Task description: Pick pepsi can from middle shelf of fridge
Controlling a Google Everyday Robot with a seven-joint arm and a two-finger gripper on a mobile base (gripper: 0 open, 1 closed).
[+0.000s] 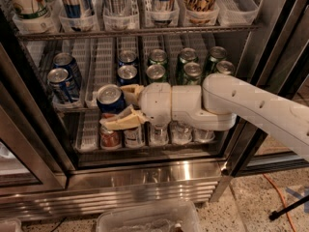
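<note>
My gripper (118, 105) is shut on a dark-blue pepsi can (110, 98) with a silver top. It holds the can in front of the middle shelf (104, 64) of the fridge (145, 178), out past the shelf's front edge. My white arm (231, 108) reaches in from the right. Two more pepsi cans (62, 83) stand in the left lane of the middle shelf. Two others (127, 66) stand in a centre lane. Several green cans (186, 64) stand to their right.
The upper shelf (145, 32) holds tall cans in clear trays. The lower shelf holds small cans, one of them red (110, 137). A dark door frame (270, 81) stands at the right. A clear plastic bin (149, 219) sits on the floor below. An orange cable (280, 197) lies at the right.
</note>
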